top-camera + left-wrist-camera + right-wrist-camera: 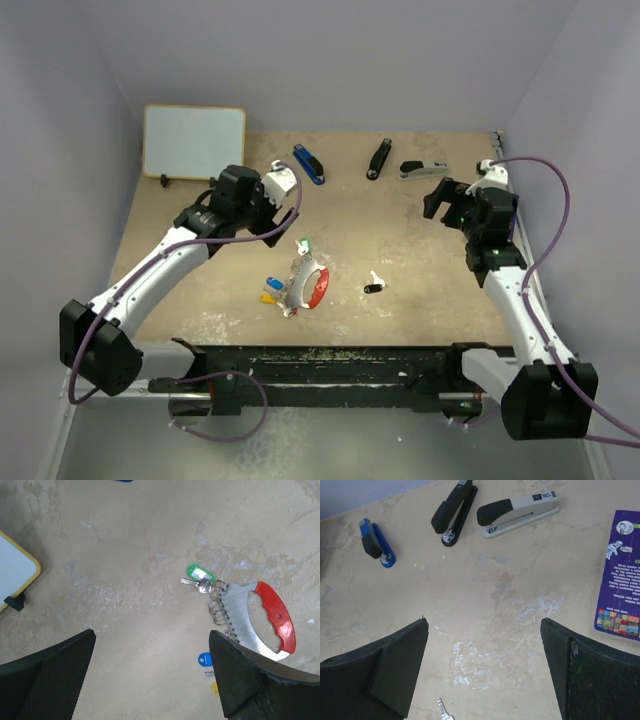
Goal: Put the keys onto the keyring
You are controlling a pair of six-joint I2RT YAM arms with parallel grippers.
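The keyring (303,281) lies mid-table: silver rings (218,601) joined to a silver plate with a red fob (274,616). A green-headed key (199,573) rests at the rings. Blue (205,659) and yellow (215,687) key heads lie just below, partly behind a finger. A black-headed key (372,287) lies alone to the right, and its silver blade (441,708) shows in the right wrist view. My left gripper (152,635) hovers open, up and left of the keyring. My right gripper (485,622) hangs open at the far right, holding nothing.
Blue (377,542), black (455,507) and grey (520,510) staplers lie along the back of the table. A purple card (622,580) sits at the right edge. A small whiteboard (193,140) stands at the back left corner.
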